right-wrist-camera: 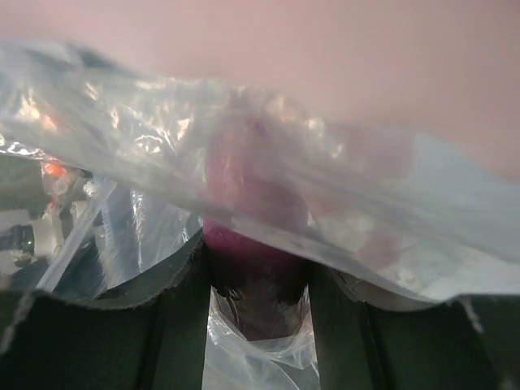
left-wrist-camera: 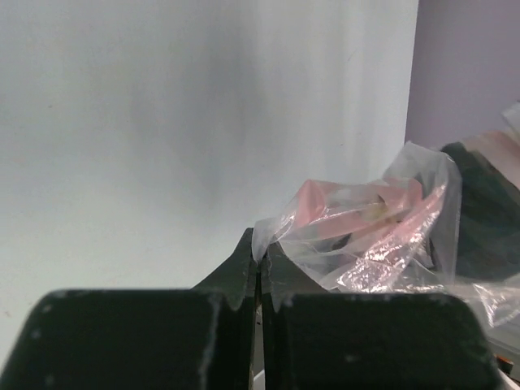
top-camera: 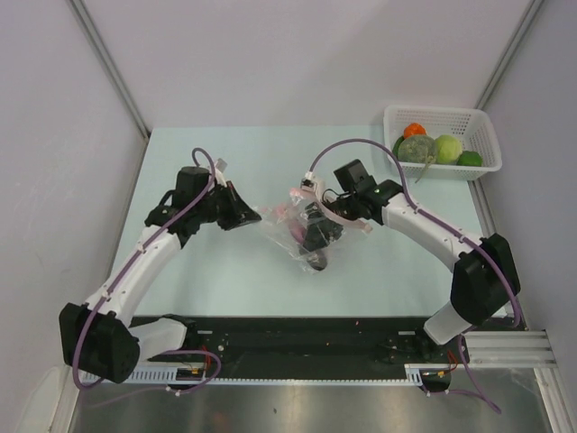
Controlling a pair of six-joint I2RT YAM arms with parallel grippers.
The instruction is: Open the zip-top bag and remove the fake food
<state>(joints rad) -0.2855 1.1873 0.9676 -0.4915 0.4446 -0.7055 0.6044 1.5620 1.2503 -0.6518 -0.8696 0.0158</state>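
A clear crinkly zip-top bag (top-camera: pixel 290 224) is held up crumpled above the middle of the pale green table (top-camera: pixel 234 271), between the two arms. The left gripper (top-camera: pixel 255 216) has its black fingers pressed tight together on a fold at the bag's left edge, as the left wrist view shows (left-wrist-camera: pixel 260 258); behind that fold the film (left-wrist-camera: pixel 382 236) carries a blurred pink-red tint. The right gripper (top-camera: pixel 317 236) reaches into the bag from the right, and from above its fingertips are lost among dark shapes and glare. In its own view the jaws stand half closed (right-wrist-camera: pixel 256 305) on a purple toy eggplant (right-wrist-camera: pixel 252 268), with cloudy film (right-wrist-camera: pixel 162 138) draped over the upper part. Whether plastic lies between fingers and eggplant cannot be made out. A white plastic mesh basket (top-camera: pixel 442 111) at the far right corner holds an orange-red ball (top-camera: pixel 414 130), a mottled green-brown head (top-camera: pixel 416 150), a pale green round piece (top-camera: pixel 447 148) and a dark green piece (top-camera: pixel 470 159) half hidden by the rim.
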